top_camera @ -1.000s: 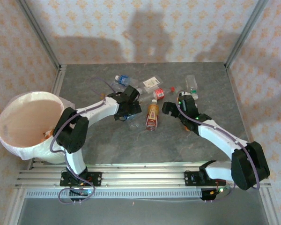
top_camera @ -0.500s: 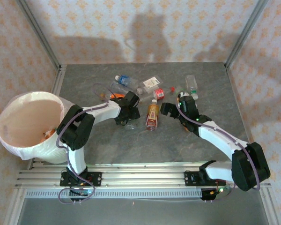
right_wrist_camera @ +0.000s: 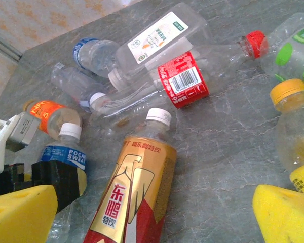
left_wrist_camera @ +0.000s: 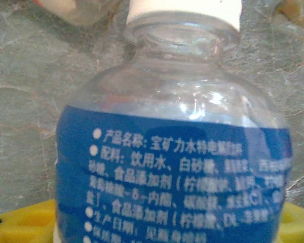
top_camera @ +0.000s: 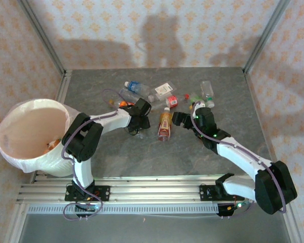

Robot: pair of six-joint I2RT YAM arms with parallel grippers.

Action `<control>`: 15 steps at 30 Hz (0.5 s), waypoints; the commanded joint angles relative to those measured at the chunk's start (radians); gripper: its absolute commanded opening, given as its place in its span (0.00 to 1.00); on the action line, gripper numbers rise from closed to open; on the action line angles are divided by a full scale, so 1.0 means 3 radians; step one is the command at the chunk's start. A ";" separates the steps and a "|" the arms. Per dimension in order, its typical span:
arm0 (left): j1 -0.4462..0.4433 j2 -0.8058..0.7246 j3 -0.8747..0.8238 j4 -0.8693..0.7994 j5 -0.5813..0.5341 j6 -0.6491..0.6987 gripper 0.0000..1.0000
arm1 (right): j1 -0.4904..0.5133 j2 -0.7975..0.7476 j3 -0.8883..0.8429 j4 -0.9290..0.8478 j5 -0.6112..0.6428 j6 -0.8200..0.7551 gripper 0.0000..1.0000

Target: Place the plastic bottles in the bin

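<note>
Bin [top_camera: 35, 102], far left of gold bottle [top_camera: 164, 125], holds something orange. Left gripper [top_camera: 136, 127] is just left of that bottle, right gripper [top_camera: 178, 119] just right. Left wrist: blue bottle [left_wrist_camera: 177, 167] between pads [left_wrist_camera: 20, 223]; whether squeezed, I cannot tell. Right wrist: fingers [right_wrist_camera: 286, 215] wide apart, bottles [right_wrist_camera: 182, 81] beyond gold bottle.

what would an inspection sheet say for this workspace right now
surface: grey marbled table
job's things: plastic bottles lie scattered mid-table; gold-label bottle lies between the arms; bin at left edge, something orange inside
clutter: nothing seen
grippers: left gripper straddles blue-label bottle, grip unclear; right gripper open beside gold-label bottle
cables: thin cable loops off left arm
surroundings: patterned walls, metal frame posts
</note>
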 commanded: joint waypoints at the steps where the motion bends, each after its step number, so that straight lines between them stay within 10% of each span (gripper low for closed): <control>1: -0.0032 -0.0095 -0.0002 0.0086 -0.0054 0.0108 0.61 | 0.0058 0.0029 -0.0004 0.0121 0.0075 -0.0052 0.99; 15: -0.0027 -0.0513 0.0042 -0.0004 -0.0070 0.0221 0.54 | 0.0343 0.0236 0.0029 0.0175 0.0253 0.0107 0.99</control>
